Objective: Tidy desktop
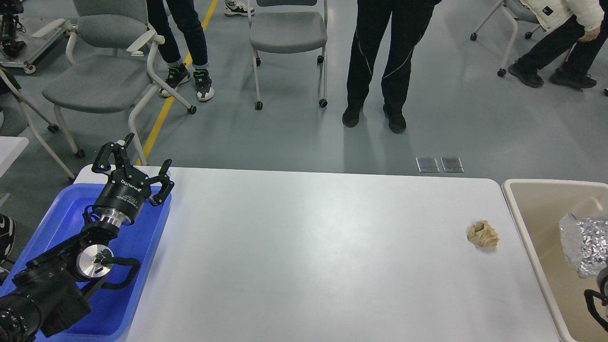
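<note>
The white desktop (308, 251) fills the middle of the head view. A crumpled tan paper ball (483, 233) lies on it near the right end. My left gripper (142, 159) is open and empty above the far corner of the blue tray (142, 247) at the left. A crumpled silver foil bundle (583, 242) hangs inside the beige bin (532, 213) at the right edge. A black part of my right arm (597, 304) shows just below the foil. Its fingers cannot be made out.
Grey wheeled chairs (287, 33) and several standing people (384, 61) are on the floor beyond the table's far edge. Another white table corner (9, 147) shows at the far left.
</note>
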Robot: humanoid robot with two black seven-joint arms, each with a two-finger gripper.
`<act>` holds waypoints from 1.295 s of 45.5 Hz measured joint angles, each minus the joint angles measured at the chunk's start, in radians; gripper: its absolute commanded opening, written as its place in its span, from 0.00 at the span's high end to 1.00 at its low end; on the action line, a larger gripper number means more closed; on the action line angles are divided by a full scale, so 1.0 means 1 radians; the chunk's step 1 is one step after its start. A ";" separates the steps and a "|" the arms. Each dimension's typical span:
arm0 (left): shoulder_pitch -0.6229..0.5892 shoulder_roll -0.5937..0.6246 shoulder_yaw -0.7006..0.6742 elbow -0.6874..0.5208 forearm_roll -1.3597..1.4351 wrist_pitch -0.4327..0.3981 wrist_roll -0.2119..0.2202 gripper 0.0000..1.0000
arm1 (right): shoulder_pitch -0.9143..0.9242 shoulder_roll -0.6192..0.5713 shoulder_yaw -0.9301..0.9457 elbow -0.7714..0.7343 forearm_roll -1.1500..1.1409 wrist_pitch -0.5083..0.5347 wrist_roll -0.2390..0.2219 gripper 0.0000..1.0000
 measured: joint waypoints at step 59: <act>0.001 0.000 0.000 0.000 0.000 0.000 0.000 0.02 | -0.015 -0.169 0.520 0.108 0.021 0.366 0.037 0.00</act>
